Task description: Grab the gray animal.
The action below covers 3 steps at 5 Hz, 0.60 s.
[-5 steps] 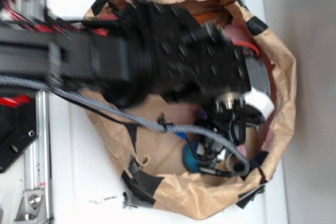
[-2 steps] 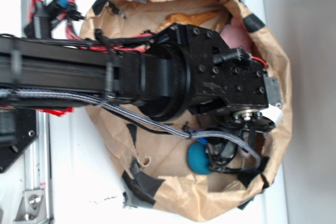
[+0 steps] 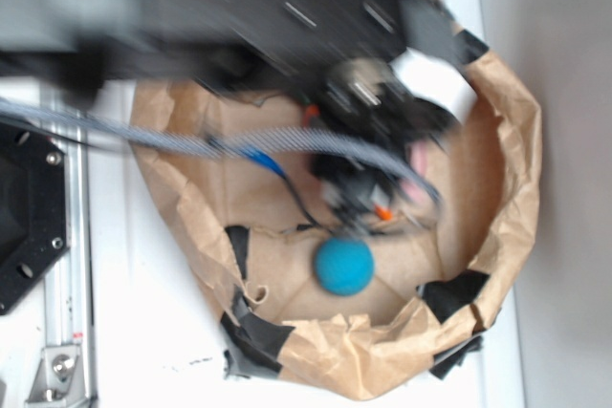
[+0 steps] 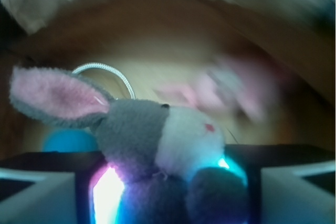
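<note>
Wrist view: we see the gray animal [image 4: 157,150] pinched between our gripper [image 4: 168,192] fingers, ear flopping sideways, so we judge it grabbed and being carried. Beneath it, the paper bag [image 3: 497,140] holds a blue ball [image 3: 344,266] and a blurred pink toy [image 4: 231,90].

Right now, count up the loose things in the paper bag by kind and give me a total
Gray plush animals: 0, the gray animal being held between the end effector fingers.
Pink plush toys: 1, the pink plush, blurred behind it.
Balls: 1, the blue ball on the floor of the paper bag.
Total: 2. The arm hides part of the bag.
</note>
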Available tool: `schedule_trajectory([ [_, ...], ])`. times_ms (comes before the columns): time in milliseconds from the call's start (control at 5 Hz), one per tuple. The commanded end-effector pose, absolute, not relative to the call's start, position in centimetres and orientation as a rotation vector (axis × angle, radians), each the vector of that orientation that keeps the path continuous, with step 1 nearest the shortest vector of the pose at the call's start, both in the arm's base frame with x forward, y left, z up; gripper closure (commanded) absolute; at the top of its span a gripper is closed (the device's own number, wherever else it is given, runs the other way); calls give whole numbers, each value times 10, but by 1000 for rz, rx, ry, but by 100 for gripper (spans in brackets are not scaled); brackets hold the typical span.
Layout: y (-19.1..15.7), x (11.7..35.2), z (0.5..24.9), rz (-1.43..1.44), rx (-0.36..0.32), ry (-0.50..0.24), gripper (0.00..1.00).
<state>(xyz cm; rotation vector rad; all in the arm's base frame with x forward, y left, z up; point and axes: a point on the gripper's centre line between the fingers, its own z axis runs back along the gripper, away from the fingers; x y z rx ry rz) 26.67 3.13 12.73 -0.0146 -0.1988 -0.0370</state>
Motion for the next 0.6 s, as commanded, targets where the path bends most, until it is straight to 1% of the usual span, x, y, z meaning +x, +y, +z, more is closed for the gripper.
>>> schedule_trajectory([
  [0, 30, 234, 175, 92, -42, -276, 100],
  [200, 26, 227, 165, 127, -40, -282, 100],
  [400, 18, 229, 159, 107, -11, -259, 100],
])
